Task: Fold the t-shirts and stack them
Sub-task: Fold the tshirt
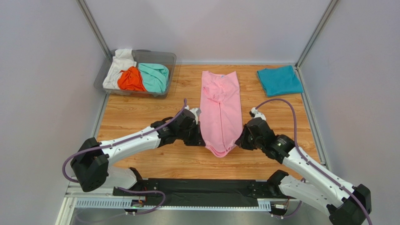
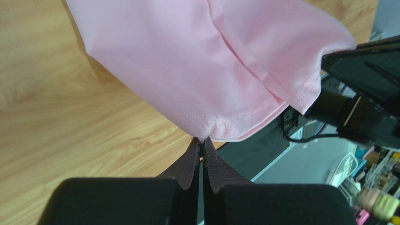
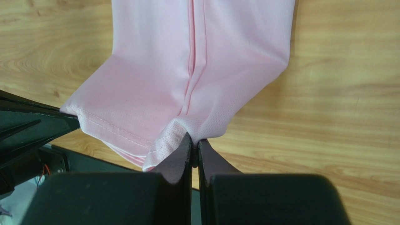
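Note:
A light pink t-shirt [image 1: 219, 110] lies folded into a long narrow strip down the middle of the wooden table. My left gripper [image 1: 201, 140] is shut on its near left corner; the pinch shows in the left wrist view [image 2: 202, 140], with the pink t-shirt [image 2: 197, 61] above it. My right gripper [image 1: 238, 140] is shut on the near right corner, as the right wrist view [image 3: 194, 140] shows, under the pink t-shirt [image 3: 188, 70]. The near hem is lifted a little off the table. A folded teal-blue t-shirt [image 1: 279, 80] lies at the back right.
A clear plastic bin [image 1: 172, 60] at the back left holds a white t-shirt [image 1: 117, 68], an orange one [image 1: 130, 79] and a mint-green one [image 1: 155, 76]. Grey walls close in both sides. A black strip runs along the table's near edge [image 1: 197, 190].

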Controlling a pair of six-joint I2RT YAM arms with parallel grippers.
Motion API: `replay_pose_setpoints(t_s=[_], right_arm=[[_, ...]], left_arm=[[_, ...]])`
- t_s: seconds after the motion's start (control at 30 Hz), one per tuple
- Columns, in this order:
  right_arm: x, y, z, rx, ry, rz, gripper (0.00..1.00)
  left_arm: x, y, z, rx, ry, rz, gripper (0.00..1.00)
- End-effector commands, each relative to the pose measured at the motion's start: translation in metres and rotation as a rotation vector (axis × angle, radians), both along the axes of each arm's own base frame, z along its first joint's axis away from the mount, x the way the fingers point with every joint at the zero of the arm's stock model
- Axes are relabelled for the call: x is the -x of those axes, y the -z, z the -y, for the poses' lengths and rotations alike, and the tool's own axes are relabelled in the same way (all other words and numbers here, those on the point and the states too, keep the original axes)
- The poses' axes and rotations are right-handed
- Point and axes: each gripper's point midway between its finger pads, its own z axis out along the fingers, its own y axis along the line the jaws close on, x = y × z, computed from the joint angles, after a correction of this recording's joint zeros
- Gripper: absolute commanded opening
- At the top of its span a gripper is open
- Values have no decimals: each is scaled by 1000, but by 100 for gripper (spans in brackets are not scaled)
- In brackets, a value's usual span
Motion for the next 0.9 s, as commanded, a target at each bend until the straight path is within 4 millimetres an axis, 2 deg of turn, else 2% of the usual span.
replay_pose_setpoints(t_s=[0.0, 0.03, 0.13, 0.17, 0.23, 0.27, 0.33, 0.37, 0.43, 0.47, 0.5, 0.67, 0.77, 0.8, 0.87], right_arm=[[-43, -46, -5, 21, 31, 191, 0], [-50, -45, -5, 43, 35, 188, 0], [-72, -64, -8, 37, 53, 242, 0], [-79, -62, -9, 47, 53, 237, 0], [-96, -76, -8, 27, 75, 264, 0], [-102, -73, -8, 33, 81, 252, 0], [-117, -85, -7, 9, 92, 275, 0], [-123, -84, -7, 14, 95, 275, 0], [-137, -94, -6, 13, 103, 305, 0], [-141, -96, -5, 12, 106, 308, 0], [-149, -92, -2, 18, 111, 296, 0], [-175, -96, 5, -8, 135, 299, 0], [-189, -94, 10, -9, 141, 291, 0], [-195, -94, 14, -9, 152, 295, 0], [-200, -86, 9, -27, 122, 271, 0]], left_arm=[[-36, -32, 3, 22, -29, 113, 0], [-42, -35, 2, 15, -29, 131, 0], [-66, -46, 1, 21, -57, 152, 0], [-71, -49, 1, 23, -58, 162, 0], [-89, -54, 0, 35, -78, 171, 0], [-100, -55, -1, 36, -87, 172, 0], [-110, -58, -1, 42, -90, 182, 0], [-118, -55, -2, 40, -90, 180, 0], [-129, -65, 2, 57, -86, 201, 0], [-136, -61, 0, 51, -90, 192, 0], [-144, -68, 1, 57, -89, 208, 0], [-172, -65, -1, 66, -102, 197, 0], [-190, -71, 3, 79, -90, 215, 0], [-194, -71, 3, 77, -90, 218, 0], [-201, -64, 3, 58, -85, 208, 0]])
